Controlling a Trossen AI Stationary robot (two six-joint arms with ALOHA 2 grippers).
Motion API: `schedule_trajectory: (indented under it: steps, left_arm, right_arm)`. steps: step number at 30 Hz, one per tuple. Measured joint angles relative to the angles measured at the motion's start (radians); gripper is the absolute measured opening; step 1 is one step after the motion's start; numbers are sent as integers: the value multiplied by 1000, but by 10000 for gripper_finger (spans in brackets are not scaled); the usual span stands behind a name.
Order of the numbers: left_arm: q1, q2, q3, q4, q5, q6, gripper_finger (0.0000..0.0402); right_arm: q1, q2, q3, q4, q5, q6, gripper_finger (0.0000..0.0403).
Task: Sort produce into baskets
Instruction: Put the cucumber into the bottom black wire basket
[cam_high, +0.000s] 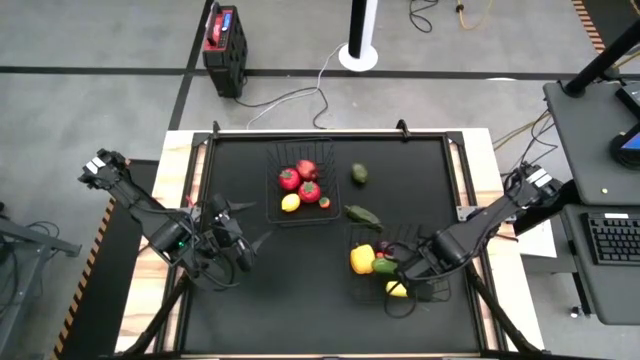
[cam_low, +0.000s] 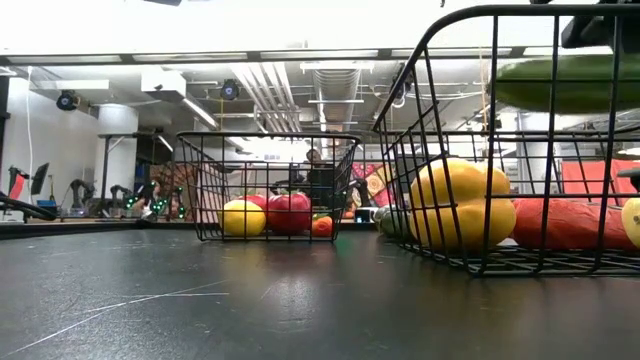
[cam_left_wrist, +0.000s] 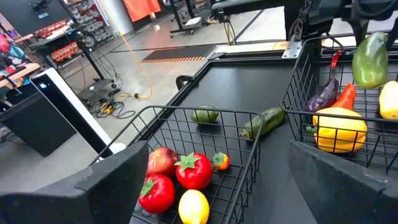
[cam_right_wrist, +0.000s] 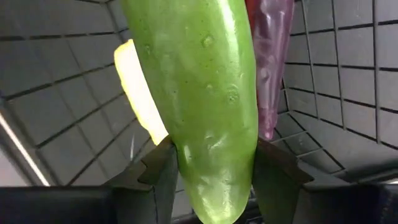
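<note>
Green bumpy cucumber (cam_right_wrist: 211, 106) between end-effector fingers (cam_right_wrist: 163, 171)

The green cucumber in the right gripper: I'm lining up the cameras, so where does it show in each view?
High view: green cucumber in the right gripper, over the near-right basket.
Low view: top right, through that basket's wires.
Left wrist view: top right, hanging over the basket.
Right wrist view: centre, between the fingers.
Shared landmark: the yellow pepper beside it in that basket.
</note>
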Motion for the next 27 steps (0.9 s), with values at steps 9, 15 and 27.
schedule_trajectory:
  steps: [9,15,27]
  left_arm:
    - [0,0,0,0,1,0,362]
    - [0,0,0,0,1,0,362]
    - [0,0,0,0,1,0,362]
  right_arm:
    - [0,0,-110,162,0,-29,165]
    - [0,0,-183,231,-3,-15,166]
    - [0,0,-263,284,-31,-1,167]
